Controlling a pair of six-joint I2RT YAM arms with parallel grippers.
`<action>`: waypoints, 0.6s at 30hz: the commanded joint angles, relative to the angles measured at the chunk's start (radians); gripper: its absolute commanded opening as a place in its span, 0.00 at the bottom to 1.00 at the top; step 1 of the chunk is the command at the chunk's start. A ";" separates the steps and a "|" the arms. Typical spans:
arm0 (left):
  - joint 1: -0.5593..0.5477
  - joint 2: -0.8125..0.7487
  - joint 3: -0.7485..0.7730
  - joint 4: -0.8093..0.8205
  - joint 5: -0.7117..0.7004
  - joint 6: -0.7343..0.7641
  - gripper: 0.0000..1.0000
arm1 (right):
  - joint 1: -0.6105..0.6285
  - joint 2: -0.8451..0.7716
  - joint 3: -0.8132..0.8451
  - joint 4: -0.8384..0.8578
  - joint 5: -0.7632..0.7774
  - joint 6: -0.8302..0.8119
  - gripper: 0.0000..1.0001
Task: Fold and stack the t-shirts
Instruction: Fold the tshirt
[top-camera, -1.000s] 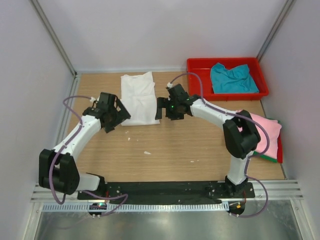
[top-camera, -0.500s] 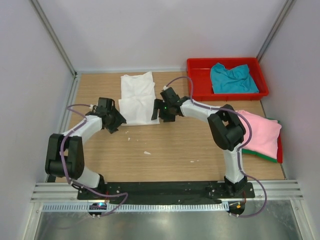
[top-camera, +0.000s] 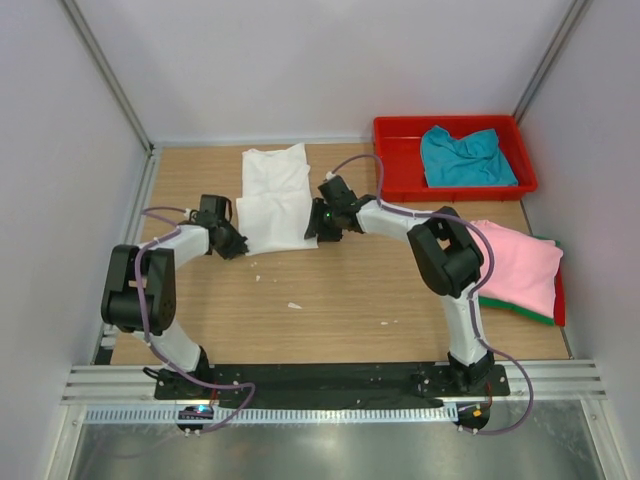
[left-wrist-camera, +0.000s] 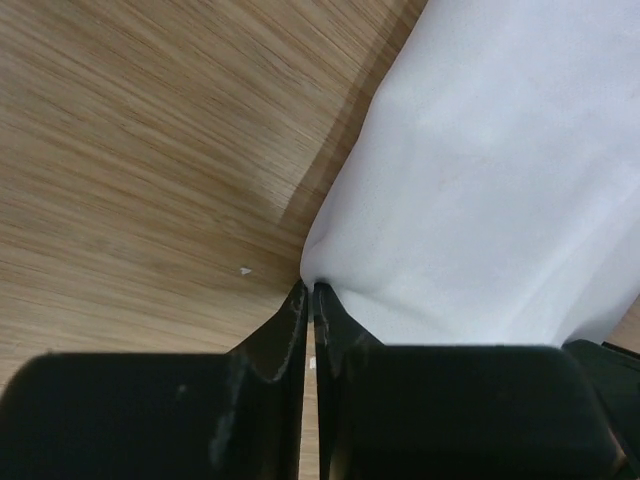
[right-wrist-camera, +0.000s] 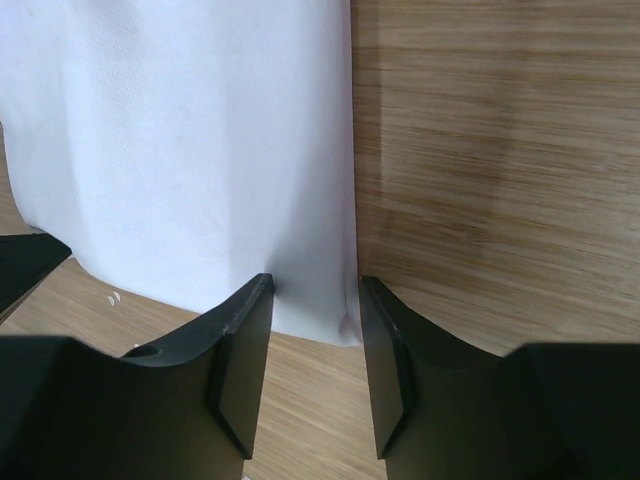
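A white t-shirt (top-camera: 277, 198), folded into a long strip, lies on the wooden table at the back centre. My left gripper (top-camera: 232, 246) sits low at its near left corner. In the left wrist view the jaws (left-wrist-camera: 309, 288) are pressed almost together, with the corner of the white t-shirt (left-wrist-camera: 500, 170) pinched at their tips. My right gripper (top-camera: 313, 232) is at the near right corner. Its jaws (right-wrist-camera: 315, 290) stand partly apart and straddle the hem of the white t-shirt (right-wrist-camera: 180, 150) without squeezing it. A teal t-shirt (top-camera: 465, 155), a pink t-shirt (top-camera: 522, 262) and a green t-shirt (top-camera: 520, 312) lie at the right.
A red tray (top-camera: 398, 135) at the back right holds the crumpled teal shirt. The folded pink shirt rests on the green one at the right edge, over another red tray (top-camera: 559, 290). Small white scraps (top-camera: 293, 305) dot the table. Grey walls close in both sides.
Both arms dropped onto the white shirt's near corners. The left jaws went from wide open to shut on the corner. The right jaws narrowed to about half.
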 joint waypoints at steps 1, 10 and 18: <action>0.003 0.024 -0.013 0.010 0.011 0.003 0.03 | 0.000 0.001 -0.005 0.010 -0.005 -0.009 0.45; -0.024 -0.124 -0.142 -0.165 -0.018 -0.088 0.00 | 0.000 -0.154 -0.226 -0.043 -0.039 -0.081 0.08; -0.282 -0.297 -0.367 -0.207 0.018 -0.362 0.00 | 0.003 -0.340 -0.502 -0.053 -0.054 -0.091 0.01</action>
